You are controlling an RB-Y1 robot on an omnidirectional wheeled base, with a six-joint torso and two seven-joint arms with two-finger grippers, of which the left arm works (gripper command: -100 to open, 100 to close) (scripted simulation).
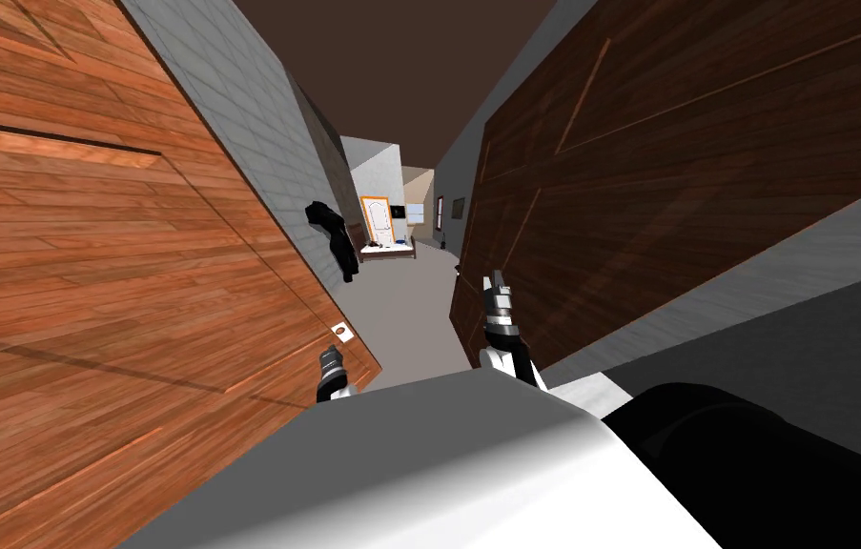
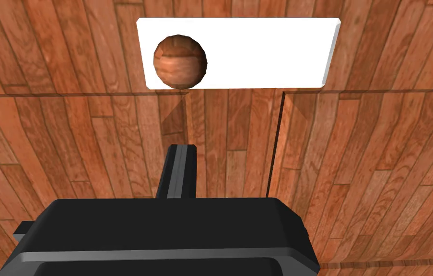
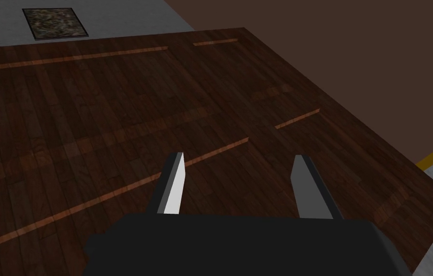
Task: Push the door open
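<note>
Corridor, two wooden doors flanking a grey floor [image 1: 409, 315]. On my left side, the reddish door [image 1: 113, 286] runs along the corridor, plank grain and a recessed panel line showing. Its round wooden knob [image 2: 180, 61] sits on a white plate [image 2: 268, 52] close to the door's free edge. The left gripper [image 1: 330, 355] is low and right up against this door, just below the knob plate and pointing at the door face. Whether its jaws are wide or narrow I cannot tell. On my right side, a dark brown door [image 1: 666, 191] with thin lighter panel lines stands angled toward the corridor. The right gripper [image 3: 242, 160] is raised near that door's near edge and looks across its face with the jaws wide and nothing between them. A small framed picture [image 3: 54, 22] hangs on the grey wall beyond the dark door. Further down, a black garment [image 1: 335, 233] hangs on the left wall. A white door in an orange frame [image 1: 378, 219] closes the far end.
</note>
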